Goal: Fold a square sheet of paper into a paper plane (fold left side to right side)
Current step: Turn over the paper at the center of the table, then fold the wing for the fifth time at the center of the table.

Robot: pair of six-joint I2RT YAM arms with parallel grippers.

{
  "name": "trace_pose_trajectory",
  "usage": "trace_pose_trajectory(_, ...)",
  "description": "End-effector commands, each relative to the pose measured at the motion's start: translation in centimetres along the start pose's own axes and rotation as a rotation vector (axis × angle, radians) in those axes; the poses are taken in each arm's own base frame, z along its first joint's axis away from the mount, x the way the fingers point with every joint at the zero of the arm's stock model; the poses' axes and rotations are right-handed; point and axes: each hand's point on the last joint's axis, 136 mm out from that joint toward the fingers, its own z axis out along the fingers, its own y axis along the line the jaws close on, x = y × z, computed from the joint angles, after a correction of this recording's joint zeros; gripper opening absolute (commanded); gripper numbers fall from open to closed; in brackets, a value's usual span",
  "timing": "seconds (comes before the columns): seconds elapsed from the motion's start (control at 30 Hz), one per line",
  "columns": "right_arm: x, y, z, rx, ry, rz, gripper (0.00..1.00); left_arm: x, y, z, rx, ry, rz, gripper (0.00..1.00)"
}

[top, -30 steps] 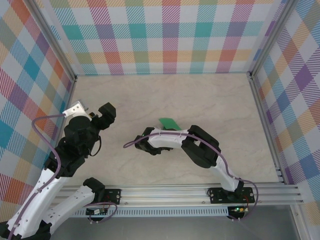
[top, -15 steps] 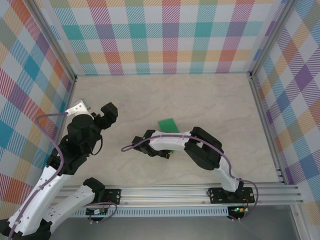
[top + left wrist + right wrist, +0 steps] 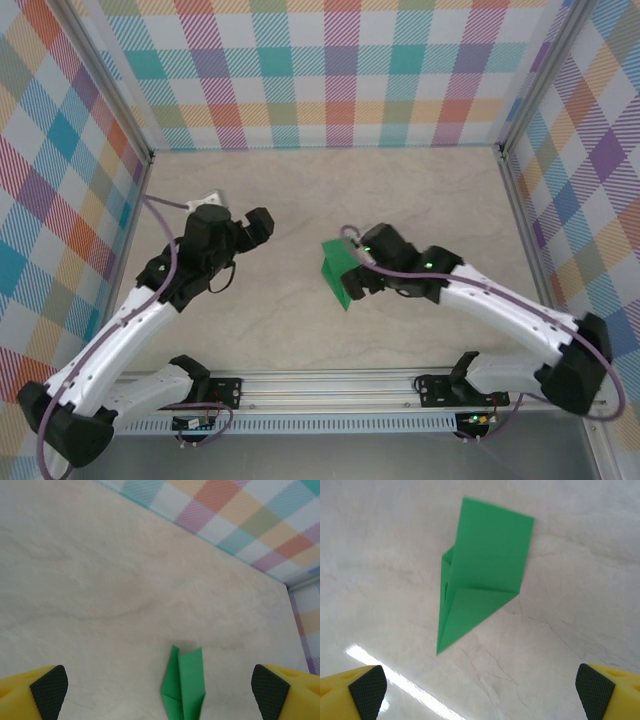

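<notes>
Paper plane (image 3: 336,264) lies far-to-near, nose toward near edge.

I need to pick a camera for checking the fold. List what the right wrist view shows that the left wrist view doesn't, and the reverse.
Right wrist: the green paper whole from above, with pointed tip, square end and diagonal crease, plus a glare streak on the table.
Left wrist: the plaid wall beyond the table, with the paper cut off at the bottom edge.
Shared: the paper lying ungripped on the table, ahead of an open pincer, the right pincer and the left pincer.
</notes>
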Motion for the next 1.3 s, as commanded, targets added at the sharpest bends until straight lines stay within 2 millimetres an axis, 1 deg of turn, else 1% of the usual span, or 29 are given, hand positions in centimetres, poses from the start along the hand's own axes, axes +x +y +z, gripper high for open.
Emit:
trace_pose_trajectory(0.0, -0.9, 1.6, -0.6, -0.274, -0.128, 0.210, 1.00, 4.6, -2.4, 3.0, 0.146, 0.210, -0.034, 0.95)
trace_pose_trajectory(0.1, -0.2, -0.6, -0.8, -0.346, -0.185, 0.383, 1.00, 7.8, -3.2, 5.6, 0.173, 0.323, -0.032, 0.93)
trace_pose_trajectory(0.17, 0.4, -1.8, -0.7, -0.389, -0.203, 0.481, 1.00, 9.2, -4.2, 7.0, 0.208, 0.366, -0.034, 0.91)
trace_pose_trajectory(0.23, 1.2, -3.1, -0.1, -0.426, -0.212, 0.578, 1.00, 10.7, -5.0, 8.3, 0.227, 0.411, -0.035, 0.90)
trace_pose_trajectory(0.33, 2.2, -4.3, 0.5, -0.478, -0.222, 0.688, 1.00, 12.9, -5.8, 10.4, 0.237, 0.484, -0.028, 0.88)
trace_pose_trajectory(0.4, 3.0, -4.9, 0.9, -0.479, -0.214, 0.729, 1.00, 14.0, -6.4, 11.5, 0.253, 0.518, -0.029, 0.86)
trace_pose_trajectory(0.5, 3.5, -5.0, 1.2, -0.480, -0.203, 0.735, 1.00, 15.3, -6.5, 13.3, 0.236, 0.549, -0.020, 0.84)
trace_pose_trajectory(0.63, 3.6, -4.9, 0.8, -0.477, -0.206, 0.715, 1.00, 16.7, -6.2, 15.6, 0.209, 0.582, -0.017, 0.81)
trace_pose_trajectory(0.77, 4.0, -5.4, 0.8, -0.433, -0.192, 0.701, 1.00, 17.6, -6.7, 17.0, 0.229, 0.615, -0.023, 0.76)
trace_pose_trajectory(0.9, 4.4, -5.6, 0.7, -0.400, -0.167, 0.672, 1.00, 18.4, -6.5, 18.3, 0.217, 0.632, -0.012, 0.69)
trace_pose_trajectory(1.1, 3.9, -5.4, 0.3, -0.408, -0.177, 0.641, 1.00, 19.6, -5.7, 19.9, 0.192, 0.653, 0.004, 0.50)
trace_pose_trajectory(1.27, 3.7, -5.2, 0.6, -0.423, -0.155, 0.609, 1.00, 19.9, -5.0, 19.6, 0.193, 0.653, 0.026, 0.33)
